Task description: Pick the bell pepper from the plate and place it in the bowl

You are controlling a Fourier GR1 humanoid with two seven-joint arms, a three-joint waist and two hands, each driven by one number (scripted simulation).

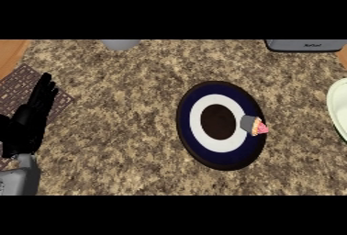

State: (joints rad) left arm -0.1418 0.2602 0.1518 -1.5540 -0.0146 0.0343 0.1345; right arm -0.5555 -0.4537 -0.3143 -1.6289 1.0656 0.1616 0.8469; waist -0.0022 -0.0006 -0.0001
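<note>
Resting on the plate (203, 153) rim, a small pink-and-grey object (254, 125)

I see a speckled brown granite surface (129, 151), a woven brown mat (20, 85) at left, wood trim (10, 53) top-left corner, a grey round object (120, 44) and a grey appliance (305, 45) at the far edge.

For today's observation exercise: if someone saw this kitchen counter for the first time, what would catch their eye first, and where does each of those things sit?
The eye goes first to the round plate with dark blue, white and dark rings, near the middle of the speckled counter. On its right rim sits a small grey-and-pink object; whether it is the bell pepper cannot be told. At the left edge the black left hand rests open, and a pale bowl rim shows at the right edge.
</note>
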